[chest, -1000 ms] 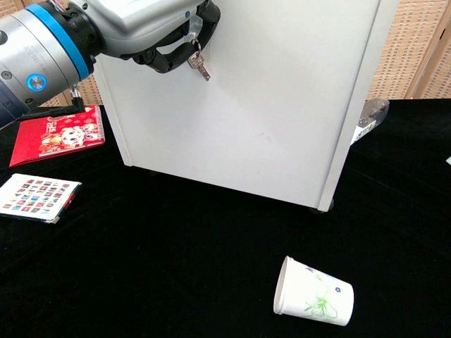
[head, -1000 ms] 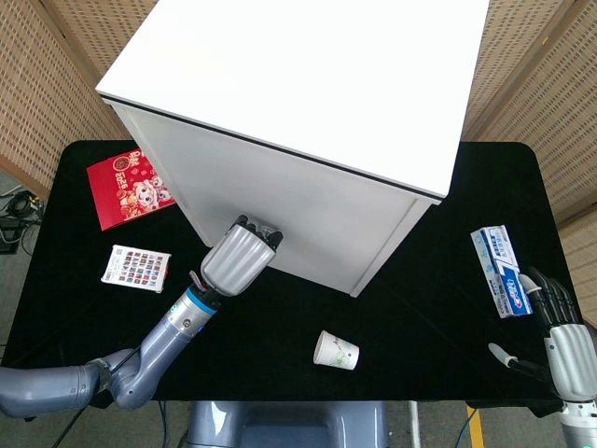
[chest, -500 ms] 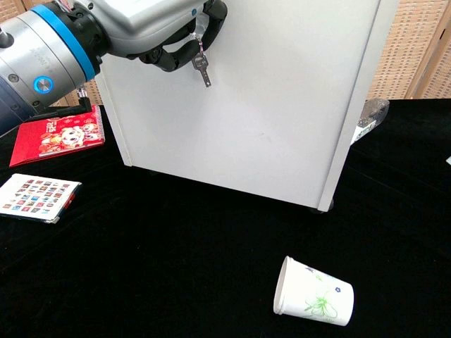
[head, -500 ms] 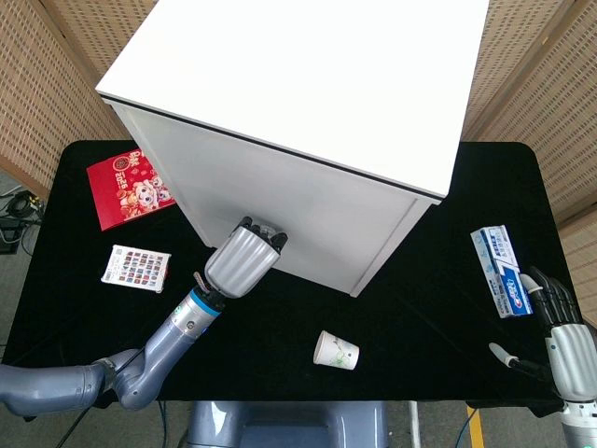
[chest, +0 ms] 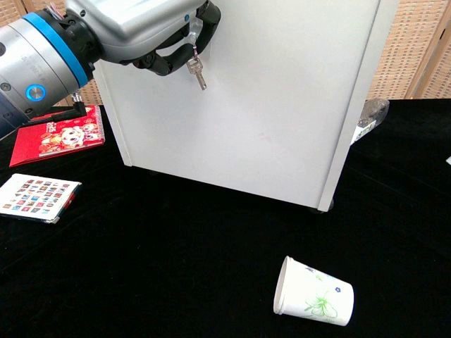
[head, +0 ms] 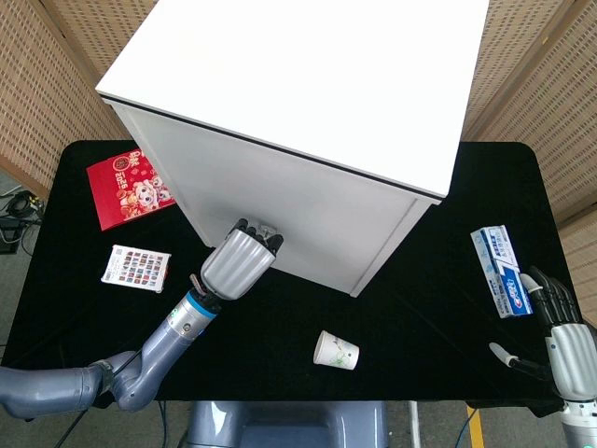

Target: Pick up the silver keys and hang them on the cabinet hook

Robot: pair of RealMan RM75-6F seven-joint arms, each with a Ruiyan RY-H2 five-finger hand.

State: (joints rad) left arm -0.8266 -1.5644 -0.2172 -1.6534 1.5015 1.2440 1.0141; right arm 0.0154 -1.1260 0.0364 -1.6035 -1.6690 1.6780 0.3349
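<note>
1. your left hand (chest: 134, 32) is up against the near face of the white cabinet (chest: 282, 105), high on that face and toward its left side, fingers curled in and pinching the ring of the silver keys (chest: 196, 72).
2. in the chest view the keys hang just below your fingertips (chest: 204, 21); the long axis runs nearly vertical, tip pointing down and tilted slightly to the right, head up at the fingers.
3. the keys lie close against the cabinet face; you cannot tell from either view whether they touch it, and the hook itself is hidden behind your fingers.
4. in the head view your left hand (head: 238, 261) covers the keys almost wholly; only a bit of metal shows at the fingertips.
5. your right hand (head: 564, 322) sits at the near right edge of the black table (head: 429, 317), fingers apart and holding nothing, just near of the blue and white toothpaste box (head: 501, 271).
6. a paper cup (chest: 313, 292) lies on its side on the table, near of the cabinet.
7. to the left lie a red booklet (chest: 60, 134) and, nearer, a small card pack (chest: 35, 196).
</note>
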